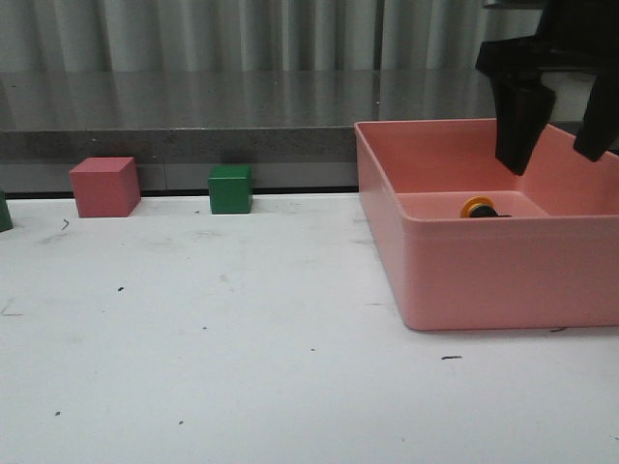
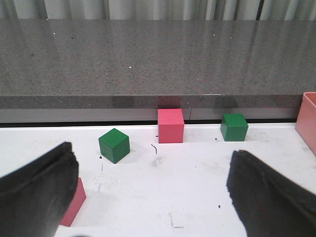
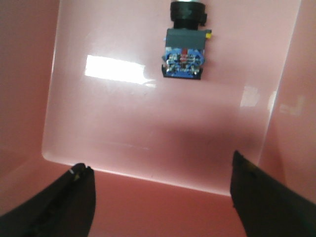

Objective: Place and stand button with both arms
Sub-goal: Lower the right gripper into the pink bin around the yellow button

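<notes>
Front view: the right tool (image 1: pixel 559 145) is hanging wide open and empty over the pink bin (image 1: pixel 484 275), with the button (image 1: pixel 479 209) lying on its side on the bin floor, just below it. Left wrist view: the left tool (image 2: pixel 153 190) is gaping open, holding nothing, over a worktop (image 2: pixel 192 163) with red and green blocks on it, well apart from the bin. Right wrist view: the button's long axis is pointing away from the fingers, with bin walls close on both sides.
</notes>
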